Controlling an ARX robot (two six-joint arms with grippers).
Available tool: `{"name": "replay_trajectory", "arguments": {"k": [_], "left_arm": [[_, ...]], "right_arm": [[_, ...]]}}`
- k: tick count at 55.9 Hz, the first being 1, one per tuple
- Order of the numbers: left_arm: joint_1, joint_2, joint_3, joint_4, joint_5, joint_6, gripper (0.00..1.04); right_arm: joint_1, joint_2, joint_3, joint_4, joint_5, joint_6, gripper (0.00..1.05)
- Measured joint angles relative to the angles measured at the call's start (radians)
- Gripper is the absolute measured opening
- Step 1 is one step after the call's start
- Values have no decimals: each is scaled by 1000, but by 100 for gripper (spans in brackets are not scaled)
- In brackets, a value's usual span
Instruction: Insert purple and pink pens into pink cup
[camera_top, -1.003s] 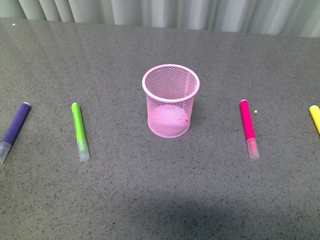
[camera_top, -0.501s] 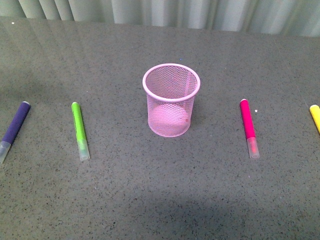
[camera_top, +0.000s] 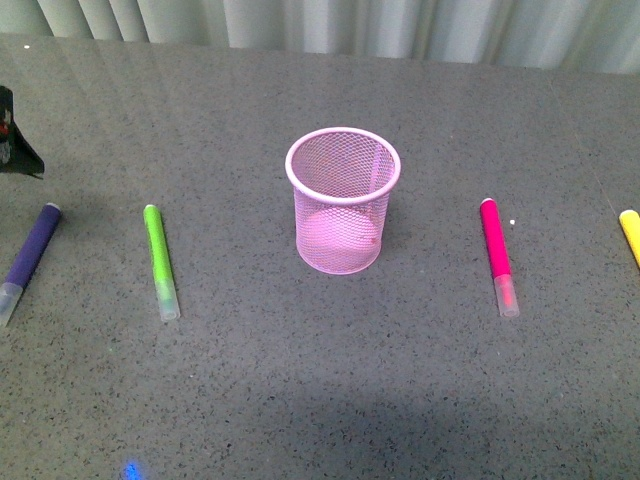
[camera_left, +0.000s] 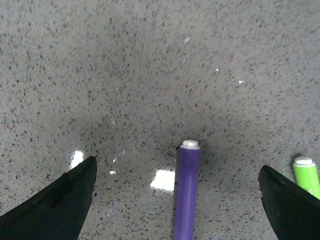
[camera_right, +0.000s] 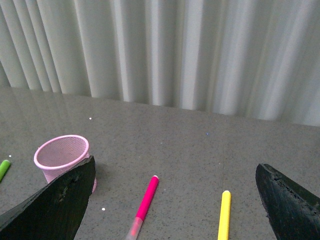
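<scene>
Purple pen (camera_top: 30, 255) lies flat, running near-to-far, clear cap nearest.

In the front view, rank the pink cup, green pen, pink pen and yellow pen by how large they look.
1. pink cup
2. green pen and pink pen: alike, so unranked
3. yellow pen: smallest as shown, but cropped by the edge

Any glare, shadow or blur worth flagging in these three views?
Front view: sharp, with a broad soft shadow on the table near the bottom edge and a small blue glint lower left. Left wrist view: bright reflections on the table beside the purple pen, dimmer around it. Right wrist view: evenly lit, pink cup clear, jaws just dark silhouettes.
</scene>
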Motion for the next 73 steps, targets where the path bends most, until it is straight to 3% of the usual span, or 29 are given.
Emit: {"name": "replay_trajectory", "arguments": {"k": [61,73], "left_arm": [[-18,144,27,11,-35,6,97],[-27,148,28,10,-37,6,64]], "right_arm": [[0,0,0,0,0,0,97],[0,0,0,0,0,0,97]]}}
